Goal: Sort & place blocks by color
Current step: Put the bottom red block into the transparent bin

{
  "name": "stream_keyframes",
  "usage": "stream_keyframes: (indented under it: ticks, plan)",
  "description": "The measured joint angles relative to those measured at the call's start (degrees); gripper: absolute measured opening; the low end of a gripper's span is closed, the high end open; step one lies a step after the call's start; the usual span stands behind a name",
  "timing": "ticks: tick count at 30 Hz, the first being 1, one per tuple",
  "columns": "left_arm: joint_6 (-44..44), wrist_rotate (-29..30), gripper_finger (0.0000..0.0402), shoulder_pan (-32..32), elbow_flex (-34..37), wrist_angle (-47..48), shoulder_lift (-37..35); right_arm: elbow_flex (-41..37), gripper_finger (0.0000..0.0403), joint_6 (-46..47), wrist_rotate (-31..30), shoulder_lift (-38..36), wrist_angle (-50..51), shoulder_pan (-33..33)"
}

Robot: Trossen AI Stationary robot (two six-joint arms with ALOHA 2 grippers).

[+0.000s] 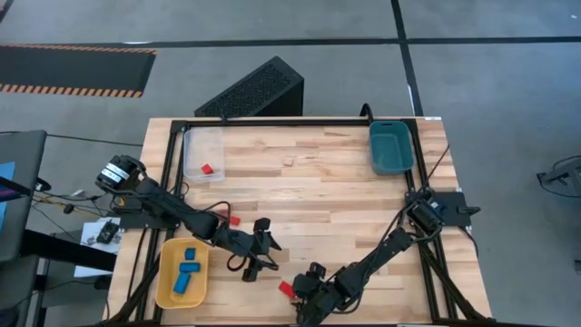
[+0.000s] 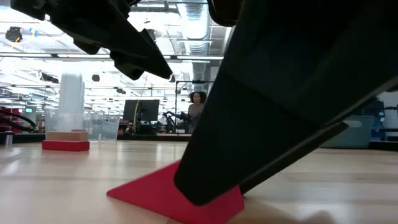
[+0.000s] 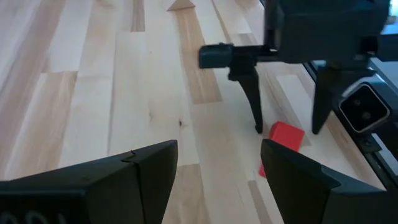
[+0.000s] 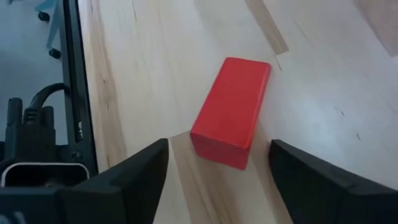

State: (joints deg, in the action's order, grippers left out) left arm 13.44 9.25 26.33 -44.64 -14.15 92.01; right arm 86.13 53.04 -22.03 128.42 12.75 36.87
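Dark, spread fingers of the right gripper (image 4: 217, 171) straddle a red rectangular painted-wood block (image 4: 231, 112) lying flat on the pale wooden table (image 1: 345, 182) at its front edge. You should judge it light, rigid and smooth: pinch its two long flat sides. Left gripper (image 1: 266, 247) waits nearby, jaws apart, empty.

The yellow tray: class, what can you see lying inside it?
The yellow tray holds blue blocks, three as far as the high view shows. Nothing red shows inside. Whether anything lies beneath them cannot be seen.
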Motion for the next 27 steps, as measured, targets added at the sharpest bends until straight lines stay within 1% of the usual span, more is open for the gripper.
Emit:
stream_keyframes:
  ticks: [11, 16, 21, 23, 27]
  plan:
    - [1.28, 0.09, 0.0219, 0.69, 0.00, 1.49, 0.00, -0.07, 0.0247, -0.35, -1.26, 0.00, 0.31, -2.25]
    - [1.26, 0.16, 0.0219, 0.69, 0.00, 1.49, 0.00, -0.11, 0.0203, -0.42, -1.78, 0.00, 0.42, -2.37]
    - [1.26, 0.17, 0.0219, 0.69, 0.00, 1.74, 0.00, -0.11, 0.0155, -0.55, -0.94, 0.00, 0.58, -2.49]
    - [1.26, 0.18, 0.0219, 0.69, 0.00, 1.77, 0.00, -0.11, 0.0142, -0.59, -0.80, -0.42, 0.75, -2.50]
    - [2.48, -0.73, 0.0219, 0.69, 0.00, 1.75, 0.00, -0.28, 0.0136, -1.14, -0.24, -2.05, 2.29, -2.76]
